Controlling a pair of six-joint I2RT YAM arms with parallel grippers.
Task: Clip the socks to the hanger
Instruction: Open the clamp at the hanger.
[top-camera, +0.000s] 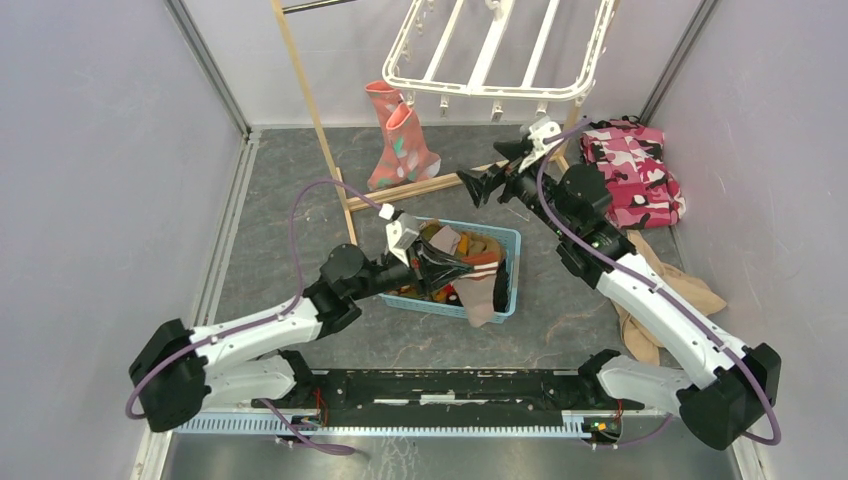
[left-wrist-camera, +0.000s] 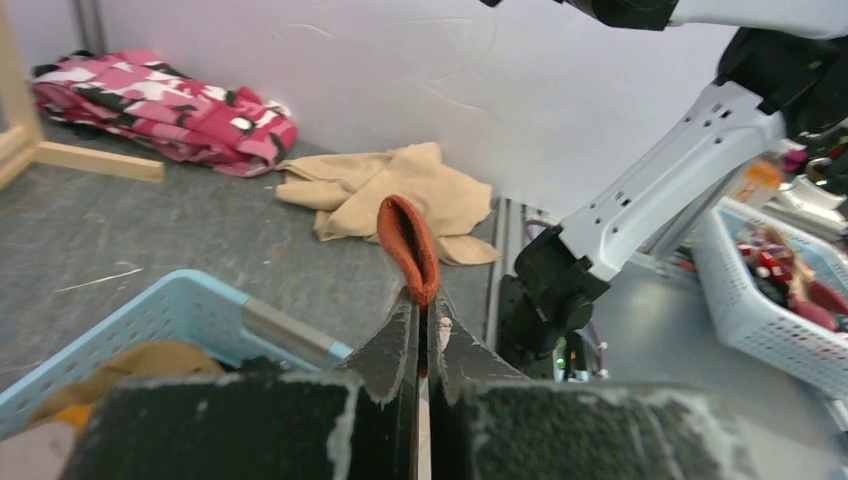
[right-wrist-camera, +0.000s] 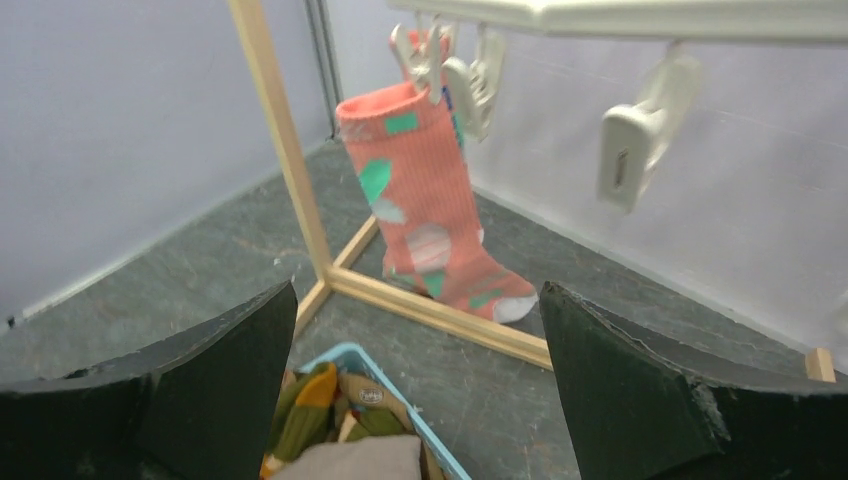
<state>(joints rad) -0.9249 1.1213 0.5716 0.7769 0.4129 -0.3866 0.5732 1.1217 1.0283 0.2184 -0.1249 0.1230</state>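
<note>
Left gripper (top-camera: 452, 268) clenched on a striped-cuff sock (top-camera: 481, 293) over the blue basket (top-camera: 490, 228)
Right gripper (top-camera: 497, 168) spread wide, empty, below the white hanger (top-camera: 480, 90); two salmon-pink socks (top-camera: 398, 148) hang clipped from its rim

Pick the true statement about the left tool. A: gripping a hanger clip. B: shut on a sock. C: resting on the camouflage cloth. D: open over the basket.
B: the left tool is shut on a sock, whose reddish edge sticks up between its closed jaws.
</note>
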